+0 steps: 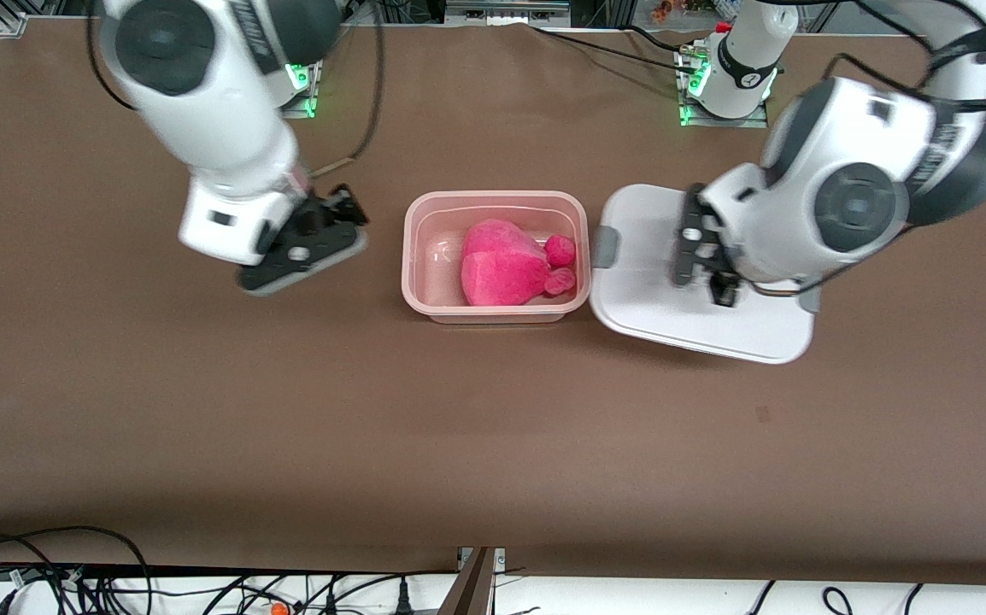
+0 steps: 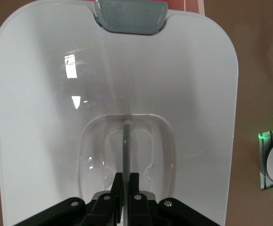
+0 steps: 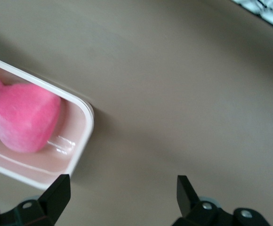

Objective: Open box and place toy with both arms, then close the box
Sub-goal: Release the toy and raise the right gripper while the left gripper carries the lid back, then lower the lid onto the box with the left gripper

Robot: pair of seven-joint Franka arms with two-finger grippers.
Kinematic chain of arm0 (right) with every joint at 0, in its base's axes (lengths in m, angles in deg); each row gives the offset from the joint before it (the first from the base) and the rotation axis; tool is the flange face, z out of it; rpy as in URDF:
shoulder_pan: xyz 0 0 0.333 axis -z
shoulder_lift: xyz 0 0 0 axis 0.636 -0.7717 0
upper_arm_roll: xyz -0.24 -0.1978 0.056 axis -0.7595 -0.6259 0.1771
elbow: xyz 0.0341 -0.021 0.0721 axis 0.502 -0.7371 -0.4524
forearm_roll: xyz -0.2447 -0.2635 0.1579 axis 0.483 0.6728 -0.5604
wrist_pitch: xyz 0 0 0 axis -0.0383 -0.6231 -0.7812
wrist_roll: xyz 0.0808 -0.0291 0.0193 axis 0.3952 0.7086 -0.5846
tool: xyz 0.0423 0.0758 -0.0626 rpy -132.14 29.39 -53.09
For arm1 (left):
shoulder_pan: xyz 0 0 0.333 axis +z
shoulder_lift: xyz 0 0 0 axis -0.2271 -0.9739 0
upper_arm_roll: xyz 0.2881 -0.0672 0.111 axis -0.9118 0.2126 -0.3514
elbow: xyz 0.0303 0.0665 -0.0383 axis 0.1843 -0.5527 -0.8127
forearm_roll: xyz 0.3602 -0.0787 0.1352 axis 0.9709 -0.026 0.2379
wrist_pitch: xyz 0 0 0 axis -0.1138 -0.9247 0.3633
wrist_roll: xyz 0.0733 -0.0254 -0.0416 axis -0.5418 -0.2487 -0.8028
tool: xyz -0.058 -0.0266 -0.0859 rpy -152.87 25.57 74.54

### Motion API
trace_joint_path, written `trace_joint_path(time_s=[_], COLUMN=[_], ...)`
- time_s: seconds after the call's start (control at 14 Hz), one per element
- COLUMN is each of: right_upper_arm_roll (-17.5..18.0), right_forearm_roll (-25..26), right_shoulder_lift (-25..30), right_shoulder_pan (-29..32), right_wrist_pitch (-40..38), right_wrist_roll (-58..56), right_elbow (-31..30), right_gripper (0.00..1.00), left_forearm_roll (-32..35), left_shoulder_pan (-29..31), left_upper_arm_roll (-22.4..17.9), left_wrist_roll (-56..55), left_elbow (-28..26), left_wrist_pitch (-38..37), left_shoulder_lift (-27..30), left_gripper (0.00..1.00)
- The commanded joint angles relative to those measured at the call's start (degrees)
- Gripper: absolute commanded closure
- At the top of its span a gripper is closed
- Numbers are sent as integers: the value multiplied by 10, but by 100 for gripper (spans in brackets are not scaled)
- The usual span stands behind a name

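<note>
The pink translucent box (image 1: 412, 256) stands open in the middle of the table, with the pink plush toy (image 1: 506, 265) lying inside it. Its white lid (image 1: 647, 282) is off, beside the box toward the left arm's end, one grey clip (image 1: 605, 246) close to the box rim. My left gripper (image 1: 719, 286) is shut on the lid's clear centre handle (image 2: 126, 146), seen from above the lid (image 2: 56, 117) with the gripper (image 2: 127, 181) pinching the thin bar. My right gripper (image 1: 305, 256) hangs open over bare table beside the box toward the right arm's end; it (image 3: 122, 186) holds nothing, with box (image 3: 87, 127) and toy (image 3: 26, 117) alongside.
Both arm bases (image 1: 728, 85) with green lights stand at the table's edge farthest from the front camera. Black cables (image 1: 74, 572) lie bundled past the table's edge nearest the front camera. Brown tabletop (image 1: 493, 444) spreads between the box and that edge.
</note>
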Motion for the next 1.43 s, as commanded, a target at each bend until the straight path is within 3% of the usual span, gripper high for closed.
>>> trace_joint_path(time_s=[0.0, 0.21, 0.43, 0.5, 0.71, 1.36], right_upper_arm_roll=[-33, -55, -49, -32, 64, 68], right_forearm_roll=[-9, -8, -11, -13, -14, -9], right_shoulder_lift=[138, 220, 238, 239, 243, 237], right_shoulder_pan=[-10, 27, 100, 134, 255, 261], right_wrist_pitch=[19, 56, 51, 44, 32, 34], right_wrist_roll=[32, 33, 28, 30, 34, 30], right_elbow=[-181, -279, -307, -308, -306, -276], right_gripper=[0, 0, 0, 0, 0, 0], left_forearm_roll=[-12, -11, -10, -9, -8, -5], left_shoulder_pan=[-68, -151, -203, -217, -232, -250], left_upper_arm_roll=[-8, -8, -9, -9, -9, -13], left_wrist_roll=[-111, -233, -297, -330, -348, -369], left_elbow=[8, 8, 10, 10, 11, 53], left_wrist_pitch=[39, 77, 139, 154, 198, 200], left_shoulder_lift=[-18, -41, -71, -79, -99, -144], left_gripper=[100, 100, 100, 100, 100, 100])
